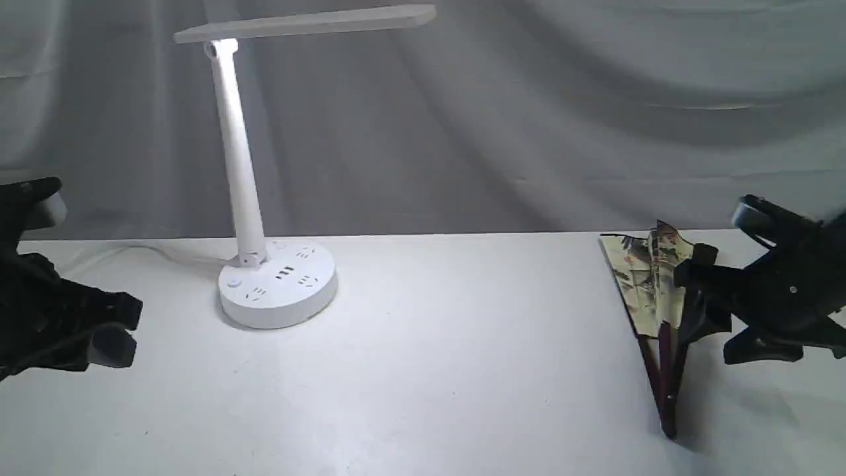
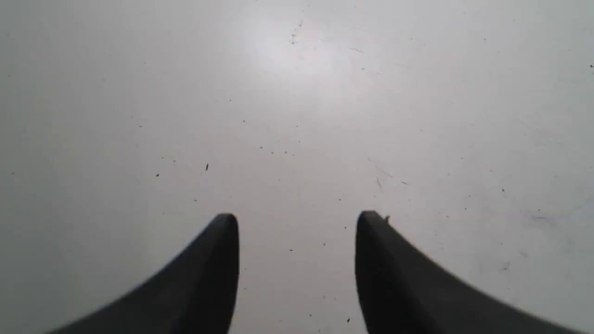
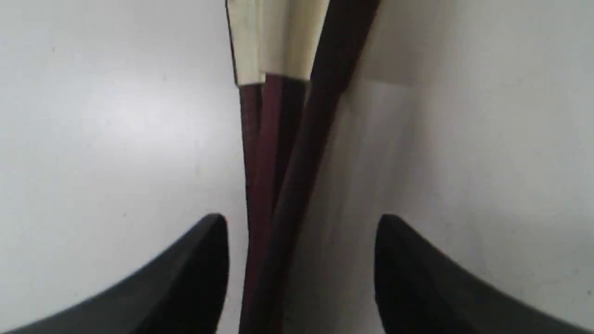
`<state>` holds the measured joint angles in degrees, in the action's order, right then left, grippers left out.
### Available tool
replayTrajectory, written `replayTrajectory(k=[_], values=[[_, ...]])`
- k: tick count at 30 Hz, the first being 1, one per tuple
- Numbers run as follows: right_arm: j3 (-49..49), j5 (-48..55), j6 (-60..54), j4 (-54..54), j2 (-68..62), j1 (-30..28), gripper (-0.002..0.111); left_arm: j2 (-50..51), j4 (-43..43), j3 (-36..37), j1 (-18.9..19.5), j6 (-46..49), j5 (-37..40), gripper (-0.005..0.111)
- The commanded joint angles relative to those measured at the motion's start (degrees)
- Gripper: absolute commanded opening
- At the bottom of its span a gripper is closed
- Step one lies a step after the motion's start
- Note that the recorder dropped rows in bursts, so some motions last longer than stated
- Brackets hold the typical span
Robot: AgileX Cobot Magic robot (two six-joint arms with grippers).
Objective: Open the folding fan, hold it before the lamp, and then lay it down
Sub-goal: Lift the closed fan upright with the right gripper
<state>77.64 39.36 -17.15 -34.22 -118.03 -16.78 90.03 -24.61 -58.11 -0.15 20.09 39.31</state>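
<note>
The left claw (image 1: 122,327) hangs spread above the desk (image 1: 449,370) at the left. The lamp (image 1: 241,178) stands left of centre. Far right, the fan (image 1: 651,277) rests on the desk, barely opened. The right claw (image 1: 706,291) is spread astride its ribs (image 3: 274,185), not pinching.

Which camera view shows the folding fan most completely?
The exterior view: the folding fan appears almost whole, slightly spread, painted leaf to pivot. The right wrist view gives only its maroon ribs and leaf edge. The left wrist view shows none.
</note>
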Motion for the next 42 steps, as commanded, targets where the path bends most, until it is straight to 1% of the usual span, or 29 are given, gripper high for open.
replayTrajectory(k=[1, 3, 5, 8, 10, 17, 20, 22, 28, 34, 38, 42], values=[[-0.2, -4.4, -1.0, -4.2, -0.8, -0.7, 0.048, 0.1, -0.4, -0.3, 0.2, 0.0, -0.3, 0.041], [-0.2, -6.2, -2.6, -7.4, -1.2, -1.0, 0.048, 0.1, -0.4, -0.3, 0.2, 0.0, -0.3, 0.041], [-0.2, -6.5, -6.2, -13.1, -2.1, -1.5, 0.048, 0.1, -0.4, -0.3, 0.2, 0.0, -0.3, 0.041], [-0.2, -4.2, -13.7, -24.4, -3.6, -2.7, 0.048, 0.1, -0.4, -0.3, 0.2, 0.2, -0.3, 0.041], [-0.2, -2.3, -16.3, -28.6, -4.2, -4.2, 0.048, 0.1, -0.4, -0.3, 0.2, 0.2, -0.3, 0.041], [-0.2, 2.4, -19.7, -32.2, -4.6, -9.3, 0.048, 0.1, -0.4, -0.3, 0.2, 0.2, -0.3, 0.041], [-0.2, 6.7, -25.7, -38.7, -6.0, -10.6, 0.048, 0.1, -0.4, -0.3, 0.2, 0.2, -0.3, 0.041], [-0.2, 8.9, -28.5, -42.1, -7.4, -10.7, 0.048, 0.1, -0.4, -0.3, 0.2, 0.2, -0.3, 0.041], [-0.2, 9.5, -34.5, -48.9, -11.7, -10.6, 0.048, 0.1, -0.3, -0.3, 0.2, 0.1, -0.3, 0.041], [-0.2, 8.7, -35.4, -54.0, -14.1, -10.6, 0.048, 0.1, -0.3, -0.3, 0.2, 0.1, -0.3, 0.041], [-0.2, 8.7, -39.6, -58.3, -15.2, -10.5, 0.048, 0.1, -0.3, -0.3, 0.2, 0.1, -0.3, 0.041], [-0.2, 8.6, -40.2, -59.6, -15.7, -10.4, 0.048, 0.1, -0.3, -0.3, 0.2, 0.1, -0.5, 0.041]])
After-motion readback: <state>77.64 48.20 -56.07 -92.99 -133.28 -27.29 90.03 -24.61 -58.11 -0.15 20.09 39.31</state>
